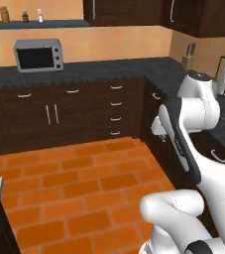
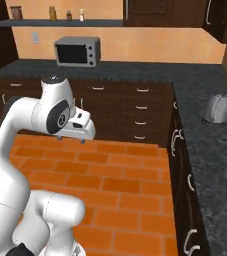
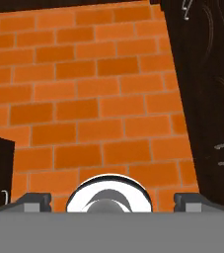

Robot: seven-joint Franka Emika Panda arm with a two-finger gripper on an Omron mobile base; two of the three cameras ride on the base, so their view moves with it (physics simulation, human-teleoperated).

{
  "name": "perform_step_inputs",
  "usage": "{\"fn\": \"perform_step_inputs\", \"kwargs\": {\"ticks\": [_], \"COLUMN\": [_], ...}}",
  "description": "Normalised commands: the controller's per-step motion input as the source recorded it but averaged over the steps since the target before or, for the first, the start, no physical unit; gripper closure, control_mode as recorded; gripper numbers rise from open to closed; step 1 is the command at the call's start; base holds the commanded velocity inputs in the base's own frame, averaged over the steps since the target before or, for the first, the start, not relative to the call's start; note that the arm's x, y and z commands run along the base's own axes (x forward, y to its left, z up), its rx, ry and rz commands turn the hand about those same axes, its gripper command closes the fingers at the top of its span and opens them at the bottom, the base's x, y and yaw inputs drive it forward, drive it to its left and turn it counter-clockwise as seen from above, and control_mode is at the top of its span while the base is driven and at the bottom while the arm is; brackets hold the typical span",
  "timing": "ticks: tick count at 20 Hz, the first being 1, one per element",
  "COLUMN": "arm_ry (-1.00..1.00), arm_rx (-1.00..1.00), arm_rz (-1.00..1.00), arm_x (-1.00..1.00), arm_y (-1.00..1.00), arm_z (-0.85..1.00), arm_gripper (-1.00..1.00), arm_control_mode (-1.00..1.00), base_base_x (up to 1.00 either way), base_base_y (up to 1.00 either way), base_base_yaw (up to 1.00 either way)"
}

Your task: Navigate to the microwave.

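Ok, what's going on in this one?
Nothing is being handled. The arm is tucked in, its gripper open and empty above the orange brick floor. The base stands on the floor facing a corner of dark cabinets, with a small silver toaster oven on the counter ahead.

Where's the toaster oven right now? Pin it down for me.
The toaster oven sits on the dark back counter, upper left in the left base view, directly below the wall shelf.
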Motion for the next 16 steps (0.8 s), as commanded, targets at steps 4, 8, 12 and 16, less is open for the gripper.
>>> {"fn": "perform_step_inputs", "kwargs": {"ticks": [4,8,12,16], "arm_ry": [0.00,0.00,0.00,0.00], "arm_rx": [0.00,0.00,0.00,0.00], "arm_rz": [0.00,0.00,0.00,0.00], "arm_x": [0.00,0.00,0.00,0.00], "arm_y": [0.00,0.00,0.00,0.00], "arm_z": [0.00,0.00,0.00,0.00], "arm_gripper": [-1.00,-1.00,-1.00,-1.00], "arm_control_mode": [1.00,1.00,1.00,1.00], "base_base_x": [0.81,0.99,1.00,1.00], "base_base_y": [0.15,0.27,0.13,0.01], "base_base_yaw": [0.45,0.41,0.35,0.19]}}
